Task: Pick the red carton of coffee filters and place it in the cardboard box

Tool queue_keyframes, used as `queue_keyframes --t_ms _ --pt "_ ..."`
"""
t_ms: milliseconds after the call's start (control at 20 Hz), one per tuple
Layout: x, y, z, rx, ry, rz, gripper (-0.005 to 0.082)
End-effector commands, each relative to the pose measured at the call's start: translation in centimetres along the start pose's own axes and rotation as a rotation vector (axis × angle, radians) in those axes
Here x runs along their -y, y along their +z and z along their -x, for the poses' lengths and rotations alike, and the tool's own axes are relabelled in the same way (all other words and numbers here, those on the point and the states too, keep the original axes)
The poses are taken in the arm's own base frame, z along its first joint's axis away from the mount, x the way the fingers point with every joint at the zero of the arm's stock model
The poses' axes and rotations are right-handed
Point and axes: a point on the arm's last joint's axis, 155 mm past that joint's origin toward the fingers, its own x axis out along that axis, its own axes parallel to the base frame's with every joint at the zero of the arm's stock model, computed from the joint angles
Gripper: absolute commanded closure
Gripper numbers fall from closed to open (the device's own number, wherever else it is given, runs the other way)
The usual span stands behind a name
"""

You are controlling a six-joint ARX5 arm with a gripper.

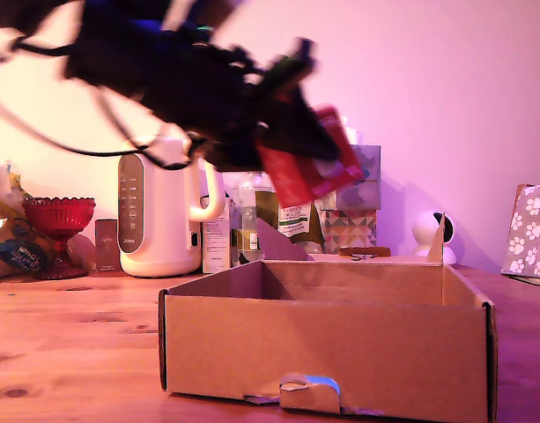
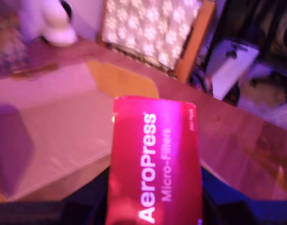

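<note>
Red carton (image 1: 309,163) held by the hand (image 1: 292,154), airborne above cardboard box (image 1: 327,348) rear rim

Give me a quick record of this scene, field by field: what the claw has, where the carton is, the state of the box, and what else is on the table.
claw: the claw is shut on the red carton of coffee filters
carton position: in the air, tilted, above the back of the cardboard box
box state: open top, nothing seen inside
carton lettering: AeroPress Micro-Filters, wrist view
background: white kettle, red goblet, small white camera, paw-print item
surface: wooden table
</note>
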Motion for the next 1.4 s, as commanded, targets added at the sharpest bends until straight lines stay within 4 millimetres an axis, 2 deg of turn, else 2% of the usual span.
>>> queue_keyframes --t_ms 0,150,200,300,450,500,650,700,850,950,1000,1050,1100,1150,1200,1350 --pt "-0.5 -2.7 -1.3 -0.105 0.009 -0.001 0.0614" --pt "-0.9 -5.3 -3.1 -0.276 0.022 0.019 0.0614" --pt "-1.2 -6.8 -3.5 -0.358 0.031 0.037 0.0614" --pt "-1.6 -8.5 -4.0 -0.461 0.042 0.05 0.0613" --pt "-1.7 -9.3 -4.0 -0.51 0.049 0.056 0.0582" --pt "-1.8 -9.3 -4.0 -0.511 0.051 0.058 0.0517" --pt "-0.9 -8.3 -3.4 -0.502 0.017 0.063 0.0148" --pt "-0.4 -7.8 -2.8 -0.5 0.01 0.058 0.0109" --pt "0.5 -5.1 -0.9 -0.459 0.033 -0.004 0.0157" --pt "0.2 -3.2 0.4 -0.421 0.081 -0.037 0.0259" --pt "0.0 -2.7 1.1 -0.416 0.101 -0.041 0.0355" --pt "-0.1 -2.7 1.6 -0.422 0.113 -0.043 0.0494" --pt "-0.7 -2.8 2.1 -0.436 0.14 -0.043 0.0677" --pt "-1.2 -2.7 2.4 -0.431 0.16 -0.041 0.0806" --pt "-1.8 -2.6 2.5 -0.413 0.176 -0.039 0.0777" --pt "-3.8 -1.8 2.8 -0.314 0.234 -0.043 0.0786"
